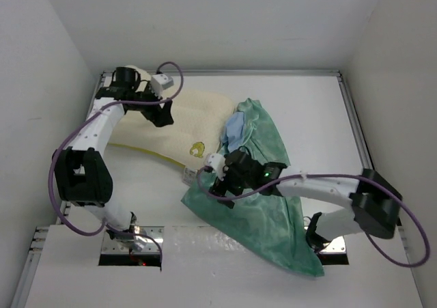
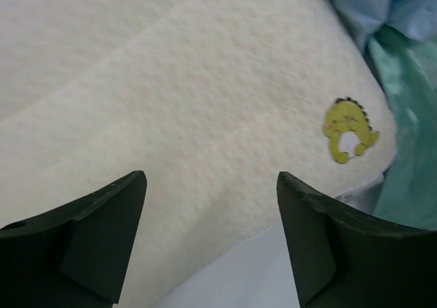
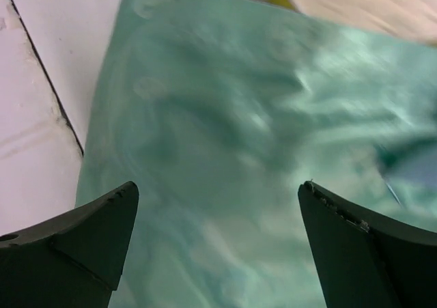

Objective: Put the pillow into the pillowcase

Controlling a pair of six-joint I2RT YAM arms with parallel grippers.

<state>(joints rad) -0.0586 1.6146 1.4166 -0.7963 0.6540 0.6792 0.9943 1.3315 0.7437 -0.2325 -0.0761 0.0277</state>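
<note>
While the left gripper (image 2: 210, 178) hangs spread and empty over the pillow (image 1: 188, 117) at ten o'clock and the right gripper (image 3: 218, 186) likewise over the pillowcase (image 1: 270, 219) at six, pinching both satin layers would probably seal its mouth.

Matt quilted cloth pillow (image 1: 188, 120), glossy satin pillowcase (image 1: 263, 212), smooth white table (image 1: 321, 117), matt black plastic tools.
</note>
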